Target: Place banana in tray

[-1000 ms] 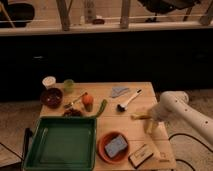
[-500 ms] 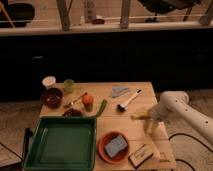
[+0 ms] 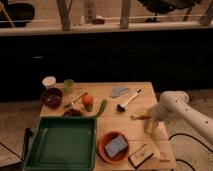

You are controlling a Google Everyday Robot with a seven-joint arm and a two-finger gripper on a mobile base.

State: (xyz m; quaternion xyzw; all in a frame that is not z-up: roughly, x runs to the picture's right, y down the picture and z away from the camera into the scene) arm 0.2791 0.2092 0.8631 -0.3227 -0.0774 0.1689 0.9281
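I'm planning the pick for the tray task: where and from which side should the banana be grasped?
Probably its middle, from above, closing across the slim width: the banana seems to lie flat on the table, long axis running left-right. The gripper is at its right end, near the table's right edge.

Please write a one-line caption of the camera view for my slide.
Robot claw at the slim yellow banana on the light wooden table, right of the shallow dark-green plastic tray.

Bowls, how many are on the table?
2: dark red bowl back left, orange bowl right of the green tray. The claw is at the table's right side.
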